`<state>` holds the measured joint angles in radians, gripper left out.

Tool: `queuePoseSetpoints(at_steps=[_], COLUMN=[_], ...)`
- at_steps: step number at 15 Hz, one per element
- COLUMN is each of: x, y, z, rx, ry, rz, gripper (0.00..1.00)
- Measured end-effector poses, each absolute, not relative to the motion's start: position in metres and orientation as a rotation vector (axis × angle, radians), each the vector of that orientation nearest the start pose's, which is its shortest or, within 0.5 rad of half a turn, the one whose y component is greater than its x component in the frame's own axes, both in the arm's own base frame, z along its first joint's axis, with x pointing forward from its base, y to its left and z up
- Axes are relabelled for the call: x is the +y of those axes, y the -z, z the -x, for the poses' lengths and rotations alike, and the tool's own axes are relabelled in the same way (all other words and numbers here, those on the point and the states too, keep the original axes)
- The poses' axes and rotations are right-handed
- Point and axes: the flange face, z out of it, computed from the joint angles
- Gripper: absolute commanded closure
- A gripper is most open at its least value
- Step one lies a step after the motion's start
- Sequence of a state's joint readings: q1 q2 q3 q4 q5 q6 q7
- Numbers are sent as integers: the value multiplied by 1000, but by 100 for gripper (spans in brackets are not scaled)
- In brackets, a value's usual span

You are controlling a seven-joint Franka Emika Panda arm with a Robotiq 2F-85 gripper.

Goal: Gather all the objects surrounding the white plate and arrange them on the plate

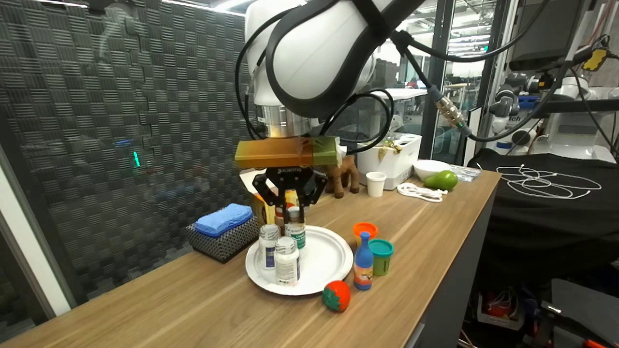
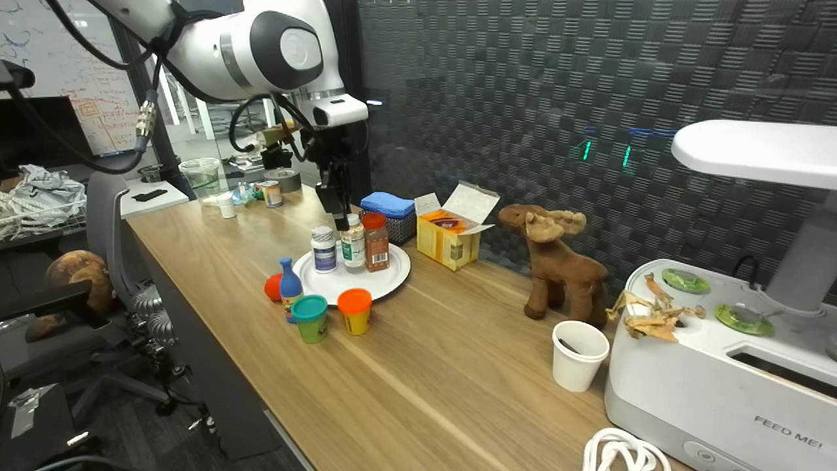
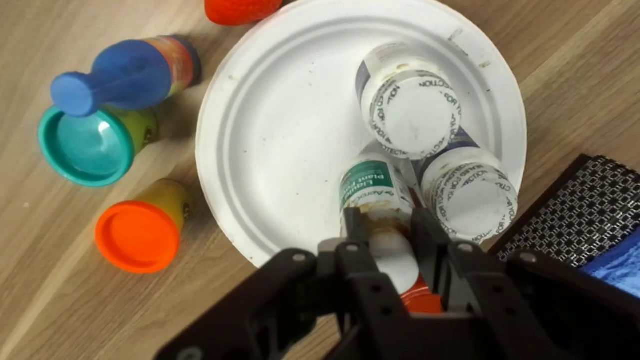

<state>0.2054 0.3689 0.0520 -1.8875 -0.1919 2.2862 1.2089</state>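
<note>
My gripper point(image 3: 384, 225) is shut around the cap and neck of a white bottle with a green label point(image 3: 370, 182), which stands upright on the white plate point(image 3: 280, 125). Two white pill bottles point(image 3: 417, 115) share the plate, close beside it. A brown bottle with a red cap point(image 2: 376, 252) stands there too, mostly hidden behind my fingers in the wrist view. Off the plate are a blue bottle point(image 1: 363, 268), a teal-lidded jar point(image 1: 381, 256), an orange-lidded jar point(image 2: 355, 314) and a red strawberry piece point(image 1: 337, 296) close to the rim.
A black mesh box with a blue cloth point(image 1: 223, 220) flanks the plate, near an open yellow carton point(image 2: 451, 242). Farther along the counter stand a brown moose figure point(image 2: 556, 268), a white cup point(image 2: 579, 360), a white appliance point(image 2: 706, 373), a cable point(image 1: 421, 192) and a bowl point(image 1: 431, 168).
</note>
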Motion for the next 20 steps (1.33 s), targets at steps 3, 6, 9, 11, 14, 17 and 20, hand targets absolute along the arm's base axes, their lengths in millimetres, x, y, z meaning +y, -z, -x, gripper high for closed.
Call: queuePoseSetpoints(at_steps=[3, 6, 9, 11, 14, 17, 20], x=[155, 155, 156, 156, 155, 153, 149], y=[-311, -304, -298, -294, -295, -298, -303], z=[-614, -616, -619, -620, -622, -625, -627], rx=[1289, 1277, 1259, 1249, 1238, 1242, 1248], ry=[165, 145, 126, 115, 119, 133, 157], rz=[2938, 2936, 2937, 2940, 2943, 2936, 2923], gripper=[93, 93, 46, 38, 14, 0, 0])
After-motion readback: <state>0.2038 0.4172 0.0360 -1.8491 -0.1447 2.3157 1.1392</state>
